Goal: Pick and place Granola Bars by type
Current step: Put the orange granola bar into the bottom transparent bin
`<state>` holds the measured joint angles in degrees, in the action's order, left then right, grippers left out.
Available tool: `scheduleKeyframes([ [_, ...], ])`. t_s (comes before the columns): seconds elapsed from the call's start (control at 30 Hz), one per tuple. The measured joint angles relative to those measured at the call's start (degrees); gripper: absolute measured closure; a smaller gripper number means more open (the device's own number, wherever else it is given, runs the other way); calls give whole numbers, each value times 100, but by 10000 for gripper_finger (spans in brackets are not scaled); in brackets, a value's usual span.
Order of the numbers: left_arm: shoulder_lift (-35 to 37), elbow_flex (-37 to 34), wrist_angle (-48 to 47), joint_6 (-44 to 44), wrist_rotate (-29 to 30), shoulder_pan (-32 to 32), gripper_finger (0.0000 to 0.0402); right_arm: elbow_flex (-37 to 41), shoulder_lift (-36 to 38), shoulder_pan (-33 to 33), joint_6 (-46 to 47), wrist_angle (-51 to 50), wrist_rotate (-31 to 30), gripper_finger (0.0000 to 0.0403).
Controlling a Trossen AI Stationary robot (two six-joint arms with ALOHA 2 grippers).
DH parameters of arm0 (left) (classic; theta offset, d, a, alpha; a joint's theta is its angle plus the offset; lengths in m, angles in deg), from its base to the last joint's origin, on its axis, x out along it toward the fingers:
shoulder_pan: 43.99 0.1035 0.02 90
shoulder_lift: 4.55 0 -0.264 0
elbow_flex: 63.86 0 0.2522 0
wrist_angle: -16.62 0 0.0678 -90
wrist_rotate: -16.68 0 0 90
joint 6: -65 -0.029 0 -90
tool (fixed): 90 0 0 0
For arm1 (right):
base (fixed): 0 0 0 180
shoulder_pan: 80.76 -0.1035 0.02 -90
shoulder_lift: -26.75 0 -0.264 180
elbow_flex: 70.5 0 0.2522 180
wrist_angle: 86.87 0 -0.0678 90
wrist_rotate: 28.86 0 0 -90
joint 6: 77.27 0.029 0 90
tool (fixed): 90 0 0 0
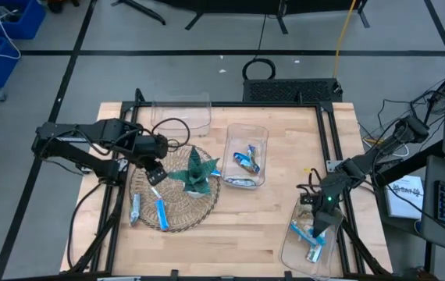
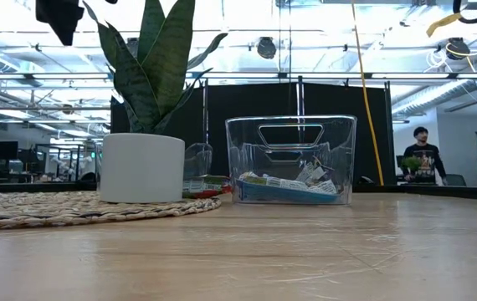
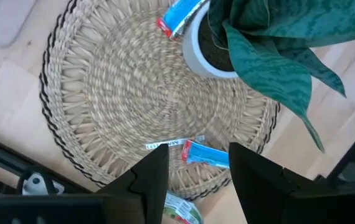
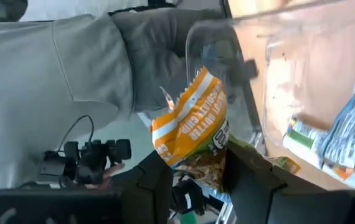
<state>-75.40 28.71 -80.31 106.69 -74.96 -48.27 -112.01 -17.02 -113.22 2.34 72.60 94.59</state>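
Observation:
My left gripper (image 1: pixel 157 173) hangs open above the round woven mat (image 1: pixel 177 204), beside the potted teal plant (image 1: pixel 195 173). In the left wrist view its fingers (image 3: pixel 196 171) stand either side of a blue granola bar (image 3: pixel 205 154) lying on the mat, well above it. Another blue bar (image 3: pixel 180 15) lies against the white pot, and a green one (image 3: pixel 180 208) lies by the mat's rim. My right gripper (image 1: pixel 322 217) is over the clear bin (image 1: pixel 289 251) at the table's near right corner, shut on an orange-wrapped bar (image 4: pixel 190 121). My right gripper pinches the orange-wrapped bar between its two fingers by one end (image 4: pixel 196 163). The rest of the bar stands out past the fingertips, lifted clear, over the rim of the clear bin (image 4: pixel 227 56).
A clear bin (image 1: pixel 263 134) at the table's middle holds several blue bars (image 1: pixel 246 161). An empty clear bin (image 1: pixel 182 112) sits by the far edge. Blue and green bars (image 4: pixel 345 134) lie in the near right bin. A person in a grey top (image 4: pixel 47 81) stands past the table's near edge.

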Motion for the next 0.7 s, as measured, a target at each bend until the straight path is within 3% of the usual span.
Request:
scheduleKeyframes([
  [0.43, 0, 0, 13, 4, -335, 0, 231, 0, -2, 325, -421, -205, 116, 275],
  [0.7, 1, 0, 9, 22, -327, 0, 231, 0, 0, 362, -723, -127, 96, 241],
])
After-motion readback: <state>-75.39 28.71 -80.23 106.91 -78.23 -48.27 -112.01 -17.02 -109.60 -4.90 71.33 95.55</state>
